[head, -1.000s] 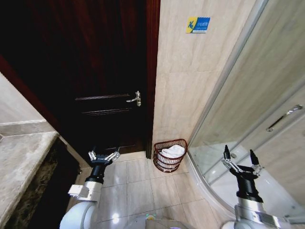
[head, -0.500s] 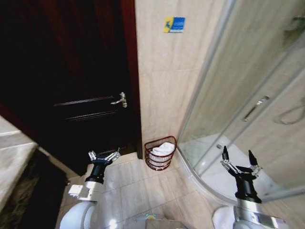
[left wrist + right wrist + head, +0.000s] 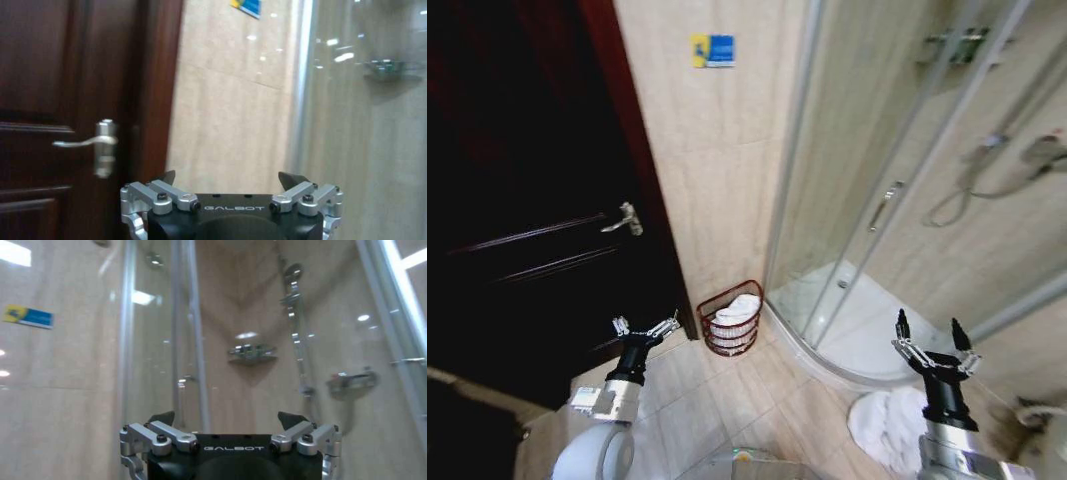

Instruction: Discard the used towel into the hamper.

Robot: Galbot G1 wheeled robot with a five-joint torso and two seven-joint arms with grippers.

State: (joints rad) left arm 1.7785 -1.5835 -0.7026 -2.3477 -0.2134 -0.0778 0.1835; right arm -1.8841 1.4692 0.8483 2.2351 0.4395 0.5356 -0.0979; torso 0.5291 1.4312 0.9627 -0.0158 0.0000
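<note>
Used towel still lying on the floor by the shower, both pincers empty

The hamper [image 3: 730, 324] stands on the floor tiles in the corner between the dark door [image 3: 527, 200] and the shower enclosure [image 3: 897, 200], with another white towel [image 3: 737, 308] heaped inside, poking above the rim. I'd guess the used towel is soft, light and floppy, so pinch a raised fold rather than a flat bit. Left pincer [image 3: 644, 328] and right pincer [image 3: 930, 346] are both spread wide, holding nothing, well apart from the hamper.
</note>
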